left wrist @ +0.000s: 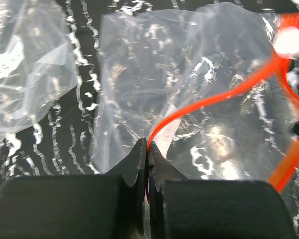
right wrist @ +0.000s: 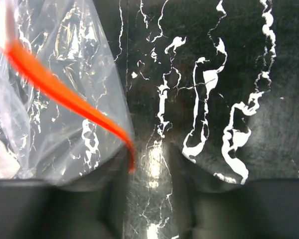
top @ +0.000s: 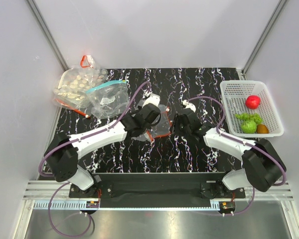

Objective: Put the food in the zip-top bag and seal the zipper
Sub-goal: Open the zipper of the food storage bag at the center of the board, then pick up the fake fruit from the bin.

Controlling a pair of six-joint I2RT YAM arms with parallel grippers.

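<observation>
The left pincer (left wrist: pixel 147 149) was clamped on the zipper (left wrist: pixel 214 97) of the zip-top bag (left wrist: pixel 189 74), pinning one lip of the mouth, seemingly so that the other lip could be drawn away from it; the bag lay crumpled on the counter (top: pixel 199 79) between the two arms; the right pincer (right wrist: pixel 152 172) stood with its jaws apart, gripping nothing, the strip's end just beside one finger and the counter showing through the gap; it looked to have just let go of that free lip. The food (top: pixel 252 101) sat well apart in the white basket (top: pixel 229 89) at the counter's right edge, none of it bagged yet; the mouth, I judged, already stood open.
</observation>
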